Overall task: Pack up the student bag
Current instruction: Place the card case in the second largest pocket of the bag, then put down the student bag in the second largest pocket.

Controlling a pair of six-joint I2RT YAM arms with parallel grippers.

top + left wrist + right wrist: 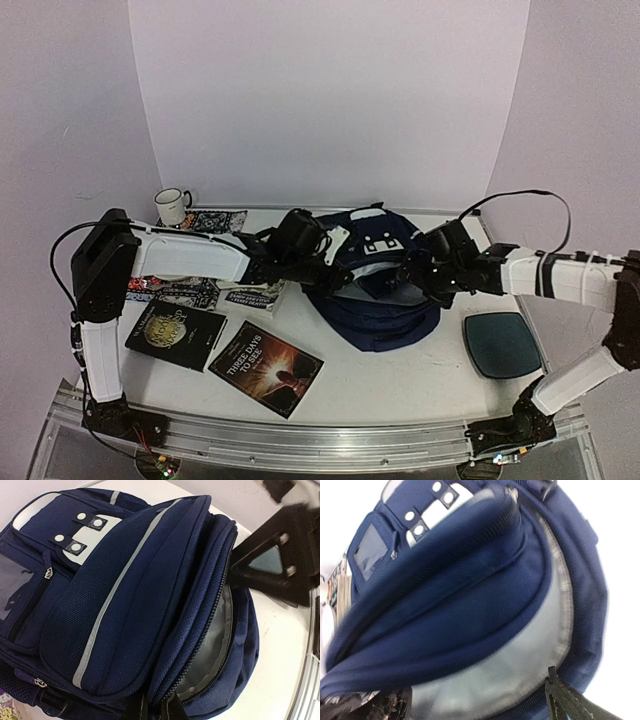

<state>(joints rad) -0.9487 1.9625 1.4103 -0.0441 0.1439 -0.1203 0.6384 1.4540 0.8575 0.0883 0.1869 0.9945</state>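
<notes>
Starting at the left gripper (pixel 156 707), we see its fingers drawn narrow and pinched on the zip rim of the student bag (pixel 125 605) at the 6 o'clock edge of the left wrist view. The bag spreads away from it toward 12 o'clock. Its front pockets and white patch lie at 10 o'clock, and the unzipped main compartment, lined in grey, runs up toward 1 o'clock.

The right gripper (pixel 477 700) stands wide. Its fingers are blurred at the 7 and 5 o'clock corners of the right wrist view, with the grey lining of the open compartment between them and the bag filling the view toward 12 o'clock. We cannot tell whether either finger touches the fabric.

From above, the bag lies on the table (pixel 400 385), a little toward 3 o'clock of centre. The left gripper is at its 9 o'clock edge and the right gripper over its 3 o'clock side, so the bag sits between them.

Farther out:
- A paperback (pixel 266 368) lies at the bag's 8 o'clock, with a black book (pixel 175 333) beside it.
- A mug (pixel 172 206) stands at 10 o'clock, well apart.
- A teal pad (pixel 502 344) lies at 4 o'clock, near the bag but apart from it.
</notes>
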